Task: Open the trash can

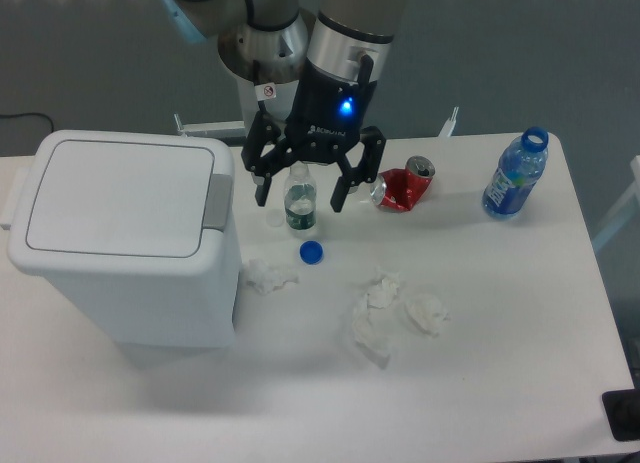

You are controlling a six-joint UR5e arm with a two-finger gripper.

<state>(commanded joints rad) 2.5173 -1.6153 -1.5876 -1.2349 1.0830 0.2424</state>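
A fixed camera looks down on a white desk (520, 323) where a single robot arm works among scattered litter. The trash can (125, 238), a large white boxy bin with rounded corners, stands at the left end of the desk, its flat lid down and the grey push tab (219, 201) on the lid's right edge facing the arm. The black end effector (300, 195), a blue light glowing on its body, hangs just right of the bin with its fingers spread wide apart and gripping nothing; the fingertips straddle a small clear bottle (299, 196) with a green label, which stands upright and uncapped near the bin's right side. A blue bottle cap (311, 251) lies on the desk just in front of that bottle. To the right, a crushed red can (403, 187) lies on its side, and farther right, near the desk's edge, a blue-labelled water bottle (515, 176) stands open-necked. Crumpled white tissues are strewn across the middle: one wad (267, 275) near the bin's lower right corner, and more pieces (385, 308) in front of the arm.
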